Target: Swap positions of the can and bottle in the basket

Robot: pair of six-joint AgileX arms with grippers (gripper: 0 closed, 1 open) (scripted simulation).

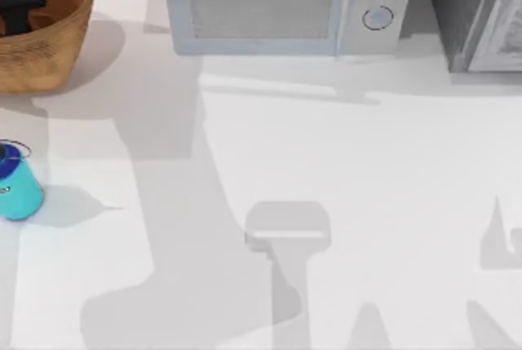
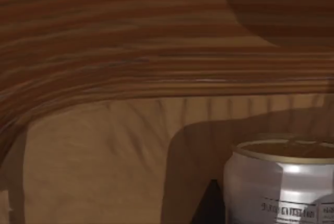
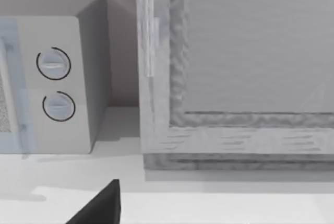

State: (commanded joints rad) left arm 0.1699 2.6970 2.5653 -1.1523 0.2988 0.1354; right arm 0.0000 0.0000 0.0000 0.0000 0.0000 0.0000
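Left hand (image 1: pixel 20 7) inside ribbed wicker basket (image 1: pixel 57 36)

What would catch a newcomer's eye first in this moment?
Probably the woven basket at the table's far left corner, with the dark left gripper reaching down inside it. The left wrist view shows a silver can standing against the basket's ribbed inner wall. Next come the bright blue-and-teal bottle standing on the table at the left edge, nearer than the basket, and the grey microwave along the back.

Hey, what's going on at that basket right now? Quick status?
Left gripper down inside the basket, beside a silver can. Blue-capped teal bottle on the table outside. Right arm parked facing the grey cabinet.
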